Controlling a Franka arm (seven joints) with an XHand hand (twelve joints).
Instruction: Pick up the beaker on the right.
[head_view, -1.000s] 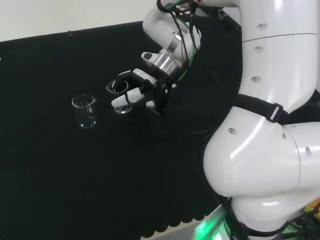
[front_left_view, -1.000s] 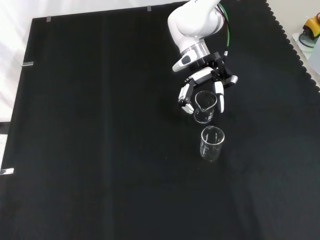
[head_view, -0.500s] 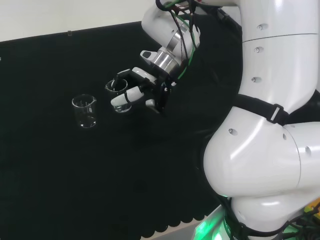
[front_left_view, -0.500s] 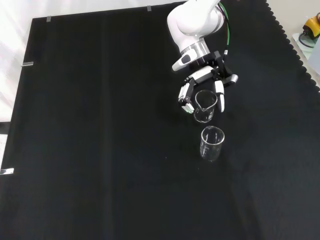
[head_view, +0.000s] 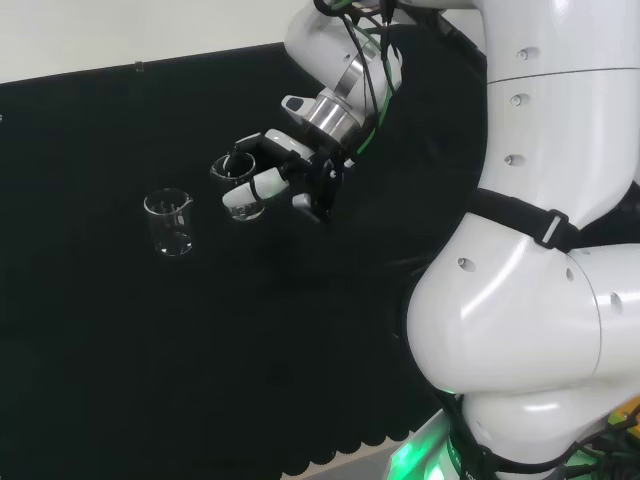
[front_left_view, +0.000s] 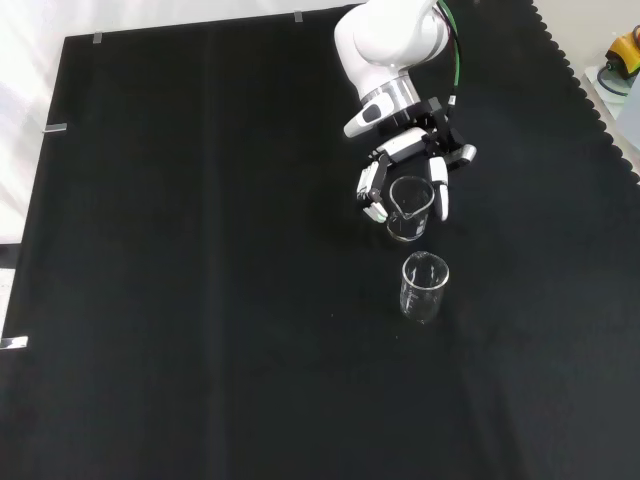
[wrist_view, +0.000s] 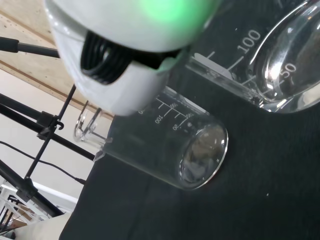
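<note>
Front view: black-and-white robot hand (front_left_view: 412, 172) curled around small clear glass beaker (front_left_view: 408, 211), above black cloth (front_left_view: 200, 250). Second clear beaker (front_left_view: 424, 286) nearby. Glass likely light, slippery, fragile; grip mid-wall.

Beakers (front_left_view: 410, 208) (front_left_view: 424, 286) – clear, glossy glass w/ printed marks; cloth (front_left_view: 200, 250) matt black; arm (head_view: 540, 250) smooth glossy white plastic.

In the head view you see the hand (head_view: 290, 170) with its fingers (head_view: 245, 199) curled around a clear beaker (head_view: 238, 185). A second beaker (head_view: 169, 222) stands on the table (head_view: 120, 340) to its left, apart from it. The white arm (head_view: 545, 230) stands at the right.
</note>
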